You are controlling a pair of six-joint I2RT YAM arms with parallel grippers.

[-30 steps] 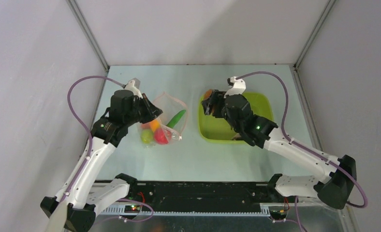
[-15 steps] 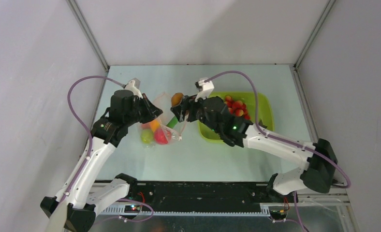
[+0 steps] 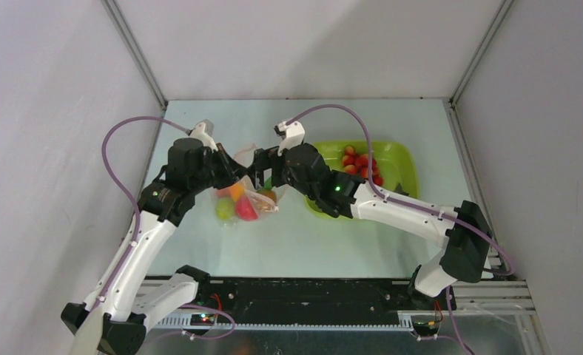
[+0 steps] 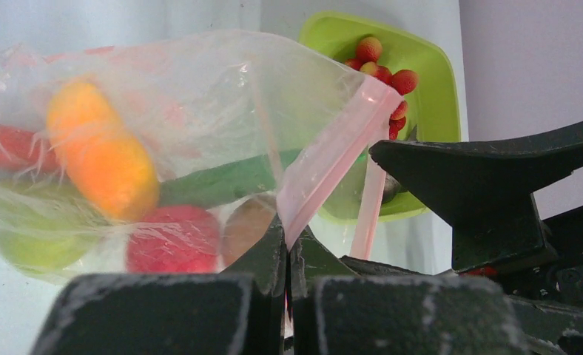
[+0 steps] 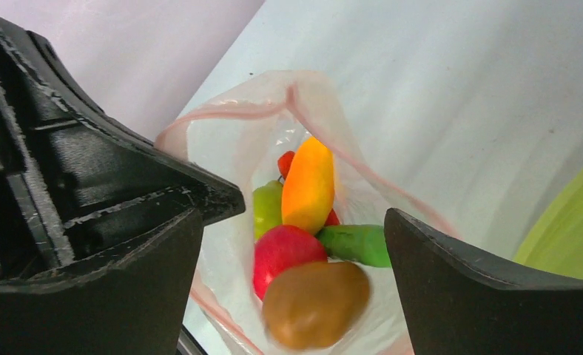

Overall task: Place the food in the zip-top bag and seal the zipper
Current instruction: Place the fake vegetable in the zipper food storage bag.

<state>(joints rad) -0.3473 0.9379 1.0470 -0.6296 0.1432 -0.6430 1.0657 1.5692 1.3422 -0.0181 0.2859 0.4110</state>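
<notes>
Pale bench (image 3: pixel 311 237) between grey walls. The left tool (image 4: pixel 287 248) is clamped on the zipper (image 4: pixel 333 148), propping the zip-top bag (image 4: pixel 200 89) open. The right tool (image 5: pixel 294 222) hangs spread and empty over its mouth, kiwi (image 5: pixel 314 303) inside. Pinched at one spot, the mouth may sag shut or snag the right tool while small red fruits (image 3: pixel 359 163) wait in the tub (image 3: pixel 399 159) alongside.

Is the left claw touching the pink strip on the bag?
Touching. The left wrist view shows the left gripper shut on the zipper, the pink strip pinched between its jaws.
</notes>
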